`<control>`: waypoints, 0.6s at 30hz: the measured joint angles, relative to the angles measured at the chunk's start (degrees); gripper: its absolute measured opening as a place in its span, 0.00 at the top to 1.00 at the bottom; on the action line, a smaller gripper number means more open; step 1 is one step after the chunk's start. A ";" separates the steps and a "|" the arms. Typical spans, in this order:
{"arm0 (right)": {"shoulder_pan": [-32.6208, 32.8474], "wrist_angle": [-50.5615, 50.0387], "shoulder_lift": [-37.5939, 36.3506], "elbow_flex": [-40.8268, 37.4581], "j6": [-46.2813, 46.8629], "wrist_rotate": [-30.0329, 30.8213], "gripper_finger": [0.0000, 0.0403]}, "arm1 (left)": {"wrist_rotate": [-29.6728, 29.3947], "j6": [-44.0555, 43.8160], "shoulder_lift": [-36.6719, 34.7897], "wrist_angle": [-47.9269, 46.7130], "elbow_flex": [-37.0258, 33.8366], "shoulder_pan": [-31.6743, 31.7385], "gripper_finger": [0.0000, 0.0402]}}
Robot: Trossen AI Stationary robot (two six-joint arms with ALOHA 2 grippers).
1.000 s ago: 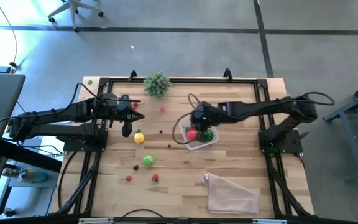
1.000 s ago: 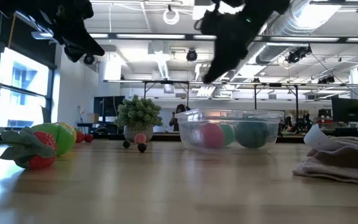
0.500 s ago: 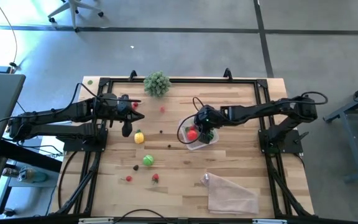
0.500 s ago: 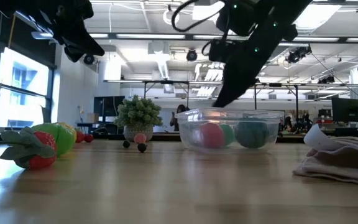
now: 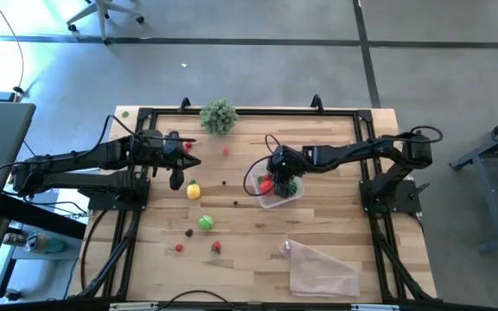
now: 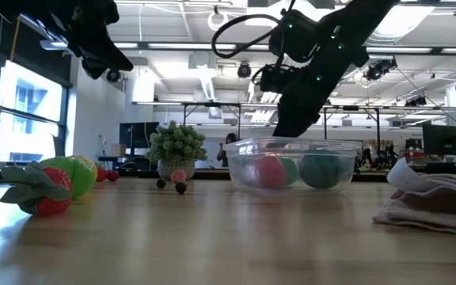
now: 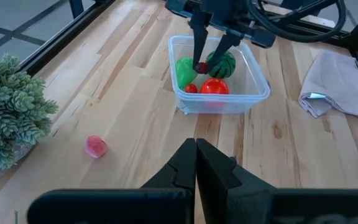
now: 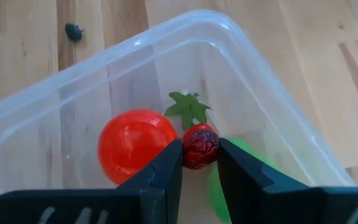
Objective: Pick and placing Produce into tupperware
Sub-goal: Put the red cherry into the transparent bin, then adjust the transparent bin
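One dark red berry [image 8: 201,148] pinched in the right gripper [image 8: 199,163] sits directly over the tupperware [image 8: 272,99], inside its rim, so release drops straight in; left gripper [image 7: 196,163] closed, parked well apart.

Clear see-through tupperware [image 7: 248,93], holding a red tomato [image 8: 133,144], a green piece [image 7: 183,70] and a green-striped melon ball [image 7: 224,63]. Dark red wrinkled berry [image 8: 200,148] between black fingers [image 8: 164,171]. Pale striped wood on the bench [image 5: 249,233]. Grey-green leafy clump [image 5: 219,115] at the far edge. Pink fruit [image 7: 96,147], yellow piece [image 5: 194,190], green ball [image 5: 206,222]. Beige cloth-like bag [image 5: 322,269].
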 joint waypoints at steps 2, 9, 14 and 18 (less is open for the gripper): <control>0.01 -0.02 0.00 0.00 -0.86 -0.01 0.78 | -0.01 -0.01 0.02 -0.02 -0.01 0.02 1.00; -0.66 0.05 0.00 0.00 -0.94 -0.17 0.69 | 0.00 -0.02 0.02 -0.02 0.00 0.00 1.00; -1.04 0.68 0.00 0.00 -1.38 -0.18 0.60 | 0.00 -0.02 0.02 0.00 -0.02 0.00 1.00; -1.00 2.26 -0.23 0.00 -1.39 -0.22 0.55 | 0.00 -0.01 0.02 -0.01 -0.01 0.00 1.00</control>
